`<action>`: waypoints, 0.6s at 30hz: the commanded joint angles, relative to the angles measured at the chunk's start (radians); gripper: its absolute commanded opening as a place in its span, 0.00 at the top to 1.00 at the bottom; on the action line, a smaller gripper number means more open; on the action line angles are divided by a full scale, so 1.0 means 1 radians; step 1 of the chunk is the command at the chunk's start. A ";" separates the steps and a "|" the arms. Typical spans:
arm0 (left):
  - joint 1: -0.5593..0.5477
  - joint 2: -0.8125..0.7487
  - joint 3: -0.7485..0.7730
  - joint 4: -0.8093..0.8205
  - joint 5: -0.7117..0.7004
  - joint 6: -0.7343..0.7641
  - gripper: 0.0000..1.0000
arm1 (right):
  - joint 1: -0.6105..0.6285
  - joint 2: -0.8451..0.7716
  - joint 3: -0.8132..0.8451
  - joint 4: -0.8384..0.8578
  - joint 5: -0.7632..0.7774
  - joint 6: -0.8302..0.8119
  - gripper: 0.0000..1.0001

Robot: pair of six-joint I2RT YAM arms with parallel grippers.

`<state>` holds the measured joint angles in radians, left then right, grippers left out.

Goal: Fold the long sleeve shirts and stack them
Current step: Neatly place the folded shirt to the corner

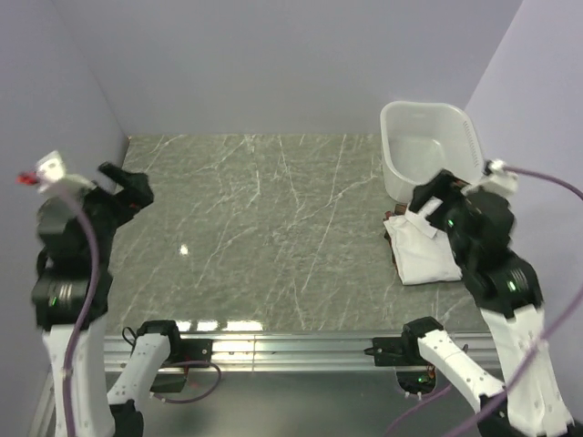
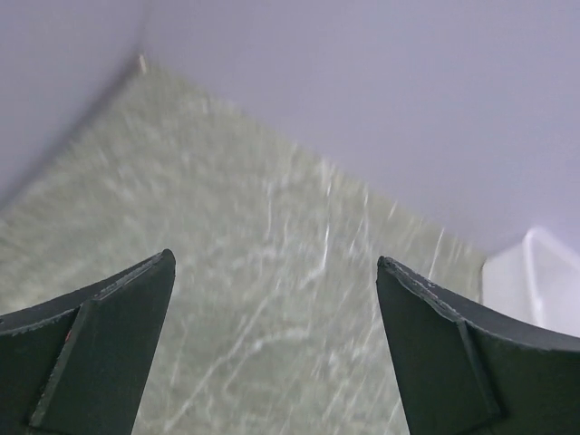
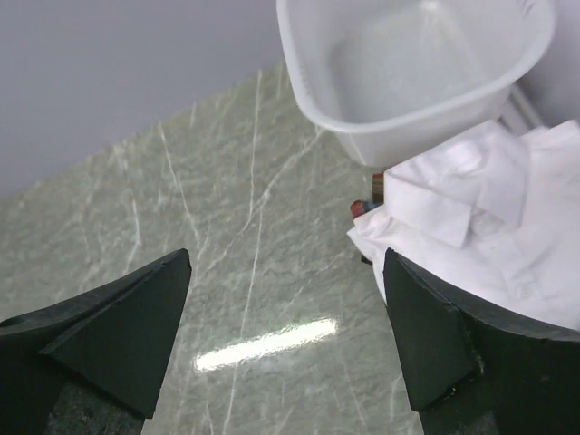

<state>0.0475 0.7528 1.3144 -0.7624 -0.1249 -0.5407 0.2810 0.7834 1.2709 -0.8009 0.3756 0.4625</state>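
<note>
White on plaid: stacking seems done.
Top view: white shirt (image 1: 424,252) folded at 3 o'clock on the desk (image 1: 264,237), plaid shirt (image 1: 392,244) peeking beneath. Left wrist: left claw (image 2: 272,263) gapes wide, empty. Right wrist: right claw (image 3: 288,258) gapes wide, empty, by the shirts; next, likely retreat.

- A white plastic basin (image 1: 392,173) stands upright in the far right corner, open side up.
- The green marbled tabletop (image 1: 264,228) carries the basin and spreads out to its left, veined with white.
- Plain lilac walls (image 1: 273,64) rise just behind the basin and close on its right.
- A small glare spot (image 1: 185,248) lies well left of the basin.
- A metal rail (image 1: 291,350) runs along the near edge, well apart from the basin.
</note>
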 commanded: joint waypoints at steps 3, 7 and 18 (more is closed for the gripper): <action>-0.024 -0.133 0.176 -0.185 -0.232 0.036 0.01 | -0.003 -0.261 -0.028 -0.070 0.068 -0.058 0.05; -0.078 -0.185 0.166 -0.216 -0.347 0.045 0.01 | -0.005 -0.432 -0.073 -0.040 0.069 -0.122 0.03; -0.205 -0.250 0.144 -0.270 -0.458 -0.004 0.01 | -0.005 -0.618 -0.185 0.002 0.083 -0.154 0.01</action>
<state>-0.1131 0.5301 1.4494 -1.0149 -0.5247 -0.5220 0.2733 0.1967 1.1049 -0.8318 0.4488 0.3374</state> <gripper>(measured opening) 0.993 0.991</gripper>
